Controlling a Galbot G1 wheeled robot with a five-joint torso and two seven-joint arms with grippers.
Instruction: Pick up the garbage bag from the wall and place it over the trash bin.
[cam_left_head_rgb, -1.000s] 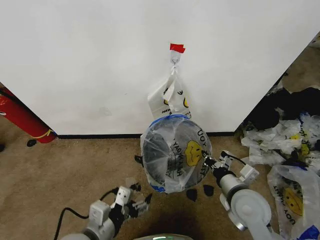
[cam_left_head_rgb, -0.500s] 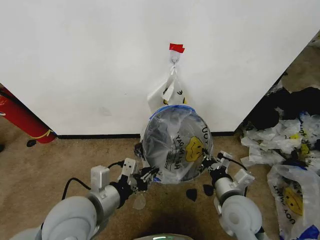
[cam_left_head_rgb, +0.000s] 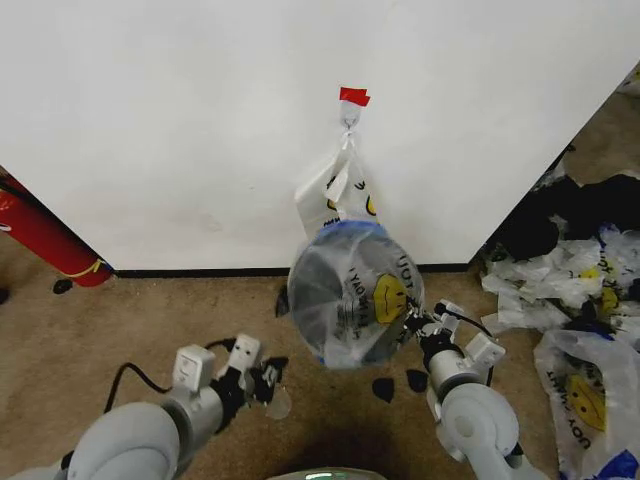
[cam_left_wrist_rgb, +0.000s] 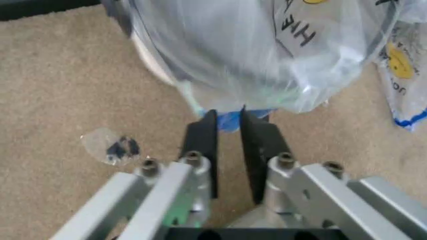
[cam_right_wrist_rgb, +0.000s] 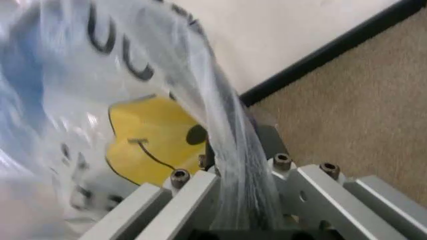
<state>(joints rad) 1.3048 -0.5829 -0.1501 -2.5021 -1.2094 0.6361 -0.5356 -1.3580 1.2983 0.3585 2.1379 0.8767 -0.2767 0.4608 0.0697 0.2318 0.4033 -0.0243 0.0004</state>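
The garbage bag (cam_left_head_rgb: 356, 296) is draped over the trash bin (cam_left_head_rgb: 325, 300), against the wall (cam_left_head_rgb: 200, 120). Right gripper (cam_left_head_rgb: 413, 322) pinches the bag's edge, film running between its fingers. Left gripper (cam_left_head_rgb: 268, 377) sits low beside the bin, fingers (cam_left_wrist_rgb: 203, 145) nearly closed, holding nothing.

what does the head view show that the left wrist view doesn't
Head view alone: the wall with its red tape strip and a second smiley bag hanging beneath it, a red cylinder by the wall, the right claw at the bag's side, and loose bags piled on the robot's right.

Left wrist view alone: the left claw close up, its jaws nearly together and empty, a blue bit of the bag's edge beyond their tips, beside a small plastic scrap.

Both: the garbage bag stretched over the trash bin, and tan carpet.
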